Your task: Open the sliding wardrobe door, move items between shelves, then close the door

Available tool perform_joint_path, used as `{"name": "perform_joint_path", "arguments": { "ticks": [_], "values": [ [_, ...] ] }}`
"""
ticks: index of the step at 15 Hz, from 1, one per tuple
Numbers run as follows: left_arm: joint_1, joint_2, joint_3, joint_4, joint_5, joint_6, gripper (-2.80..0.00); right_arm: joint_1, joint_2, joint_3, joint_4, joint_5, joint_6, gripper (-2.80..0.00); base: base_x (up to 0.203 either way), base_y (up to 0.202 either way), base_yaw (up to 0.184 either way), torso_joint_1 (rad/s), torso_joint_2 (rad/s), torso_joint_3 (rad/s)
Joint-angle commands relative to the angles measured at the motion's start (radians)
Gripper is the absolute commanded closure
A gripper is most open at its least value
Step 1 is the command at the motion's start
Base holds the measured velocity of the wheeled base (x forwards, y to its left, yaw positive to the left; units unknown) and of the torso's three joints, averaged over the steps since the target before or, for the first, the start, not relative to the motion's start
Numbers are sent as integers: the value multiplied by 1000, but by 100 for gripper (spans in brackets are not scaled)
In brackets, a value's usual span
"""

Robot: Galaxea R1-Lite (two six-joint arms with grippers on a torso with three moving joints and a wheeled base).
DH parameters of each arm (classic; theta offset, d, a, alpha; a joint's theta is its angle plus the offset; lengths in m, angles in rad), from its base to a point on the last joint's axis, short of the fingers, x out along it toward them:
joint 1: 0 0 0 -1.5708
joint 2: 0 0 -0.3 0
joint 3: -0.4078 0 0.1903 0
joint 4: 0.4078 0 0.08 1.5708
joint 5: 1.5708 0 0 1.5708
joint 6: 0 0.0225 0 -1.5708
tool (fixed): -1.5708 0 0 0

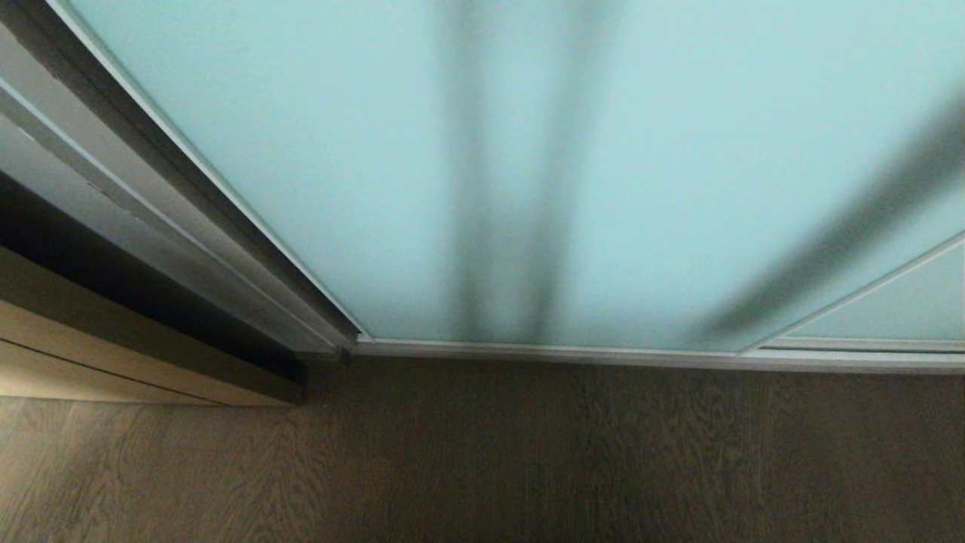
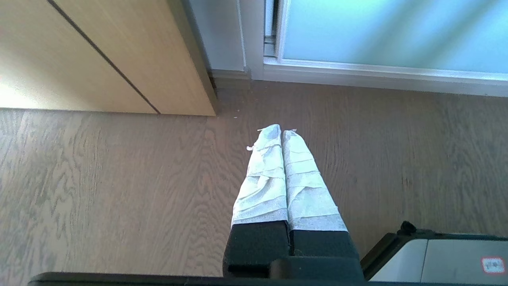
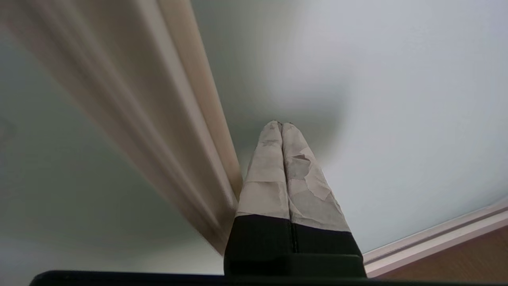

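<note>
- Your head camera looks down at the sliding wardrobe door (image 1: 377,151), a frosted pale blue-green pane in a thin silver frame; it fills most of the view and meets the floor (image 1: 528,452) along its bottom rail.
- Dark vertical shapes show blurred behind the glass (too soft to say what they are).
- At the right edge, a second frosted panel (image 1: 897,305) sits next to the first, a slim frame bar between them.
- At the left, beside the door's frame, a tan wooden panel (image 1: 90,354) stands on the floor.
- Neither arm shows in your head view.
- Left pincer (image 2: 281,129): clenched on nothing, its two tape-wrapped fingers pressed together, hanging over bare wood-grain floor, short of the door's bottom rail and near the corner of the tan panel.
- A pale part of the robot's body (image 2: 440,258) shows beside that pincer.
- Right pincer (image 3: 281,124): clenched on nothing, taped fingers together, tips right up against the frosted glass (touching or just off, you cannot tell), just beside a blurred beige frame bar (image 3: 178,119).
- The door's bottom rail and a strip of floor show at the corner of that wrist view.
</note>
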Motion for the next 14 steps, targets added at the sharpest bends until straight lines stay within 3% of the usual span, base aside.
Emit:
{"name": "perform_joint_path", "arguments": {
  "ticks": [1,8,14],
  "values": [
    [0,0,2,1,0,0,0,1,1,9,10,6,3,0,0,0,0,0,0,0],
    [0,0,2,1,0,0,0,1,-37,-3,15,4,-13,0,0,0,0,0,0,0],
    [0,0,2,0,0,0,0,-27,-257,-24,77,7,-185,0,0,0,0,0,0,0]
  ]
}}
